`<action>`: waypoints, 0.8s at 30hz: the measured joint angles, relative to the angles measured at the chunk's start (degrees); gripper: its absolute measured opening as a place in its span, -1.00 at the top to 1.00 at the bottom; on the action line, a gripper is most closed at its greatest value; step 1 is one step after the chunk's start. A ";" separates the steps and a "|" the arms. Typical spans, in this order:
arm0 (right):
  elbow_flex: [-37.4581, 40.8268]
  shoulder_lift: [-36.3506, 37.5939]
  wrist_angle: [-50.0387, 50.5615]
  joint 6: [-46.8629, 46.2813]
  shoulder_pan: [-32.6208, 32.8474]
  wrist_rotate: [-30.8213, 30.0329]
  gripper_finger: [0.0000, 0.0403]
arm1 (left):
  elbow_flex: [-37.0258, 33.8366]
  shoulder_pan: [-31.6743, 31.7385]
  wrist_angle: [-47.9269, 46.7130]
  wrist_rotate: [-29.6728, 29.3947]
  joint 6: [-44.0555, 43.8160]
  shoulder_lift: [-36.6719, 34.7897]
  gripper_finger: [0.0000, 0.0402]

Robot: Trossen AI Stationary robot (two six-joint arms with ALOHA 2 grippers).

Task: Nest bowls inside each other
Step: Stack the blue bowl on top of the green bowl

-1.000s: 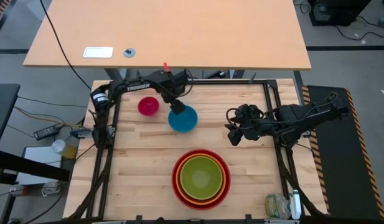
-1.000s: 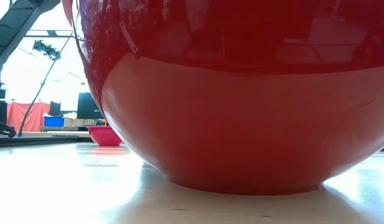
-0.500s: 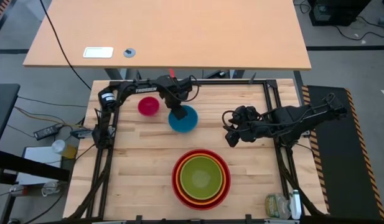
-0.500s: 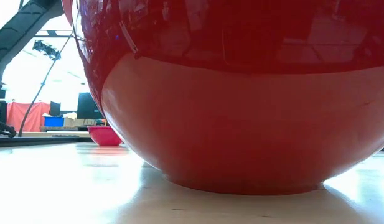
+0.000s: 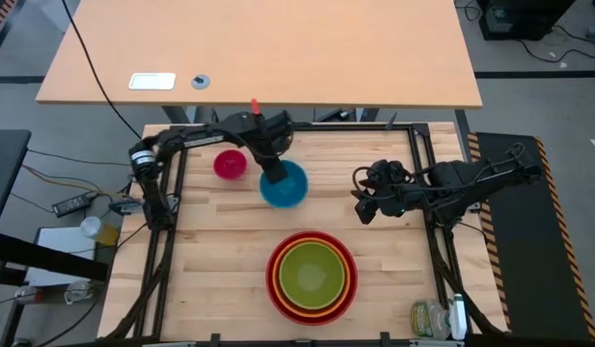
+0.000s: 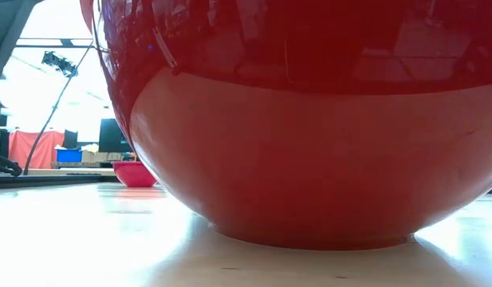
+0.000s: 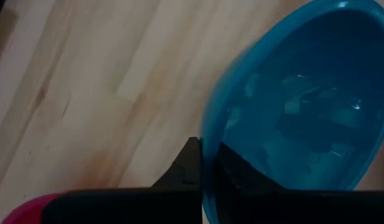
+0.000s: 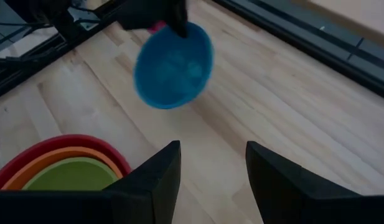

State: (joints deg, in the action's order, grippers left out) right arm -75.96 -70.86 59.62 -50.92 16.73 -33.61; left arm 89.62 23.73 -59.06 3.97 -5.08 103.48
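Wooden table (image 5: 220,260), left hand (image 5: 274,175) gripping blue bowl (image 5: 289,188)

In the low view the large red plastic bowl (image 6: 309,127) stands so close that it fills most of the picture; its rim runs off the top edge and it hides nearly all the wooden bench (image 6: 86,239) behind it. Only part of the small magenta-pink plastic bowl (image 6: 135,173) shows past its flank, the rest covered.

In the left wrist view the round blue plastic bowl (image 7: 297,106) is cut by the picture's edge, and the pink bowl is a mere sliver at a corner.

From above, the left hand (image 5: 274,175) covers the blue bowl's far rim, so its fingertips cannot be made out.

In the right wrist view the nested stack is cut off by the edge, and a dark, blurred arm overlaps the blue bowl's rim.
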 joint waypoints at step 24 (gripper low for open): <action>0.00 0.75 -1.10 16.46 -9.47 3.71 0.07 | 0.04 -35.57 19.36 4.75 -36.40 0.28 0.95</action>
State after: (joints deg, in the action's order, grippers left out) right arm -75.96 -70.11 58.52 -34.46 7.26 -29.89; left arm 89.67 -11.84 -39.70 8.72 -41.48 103.75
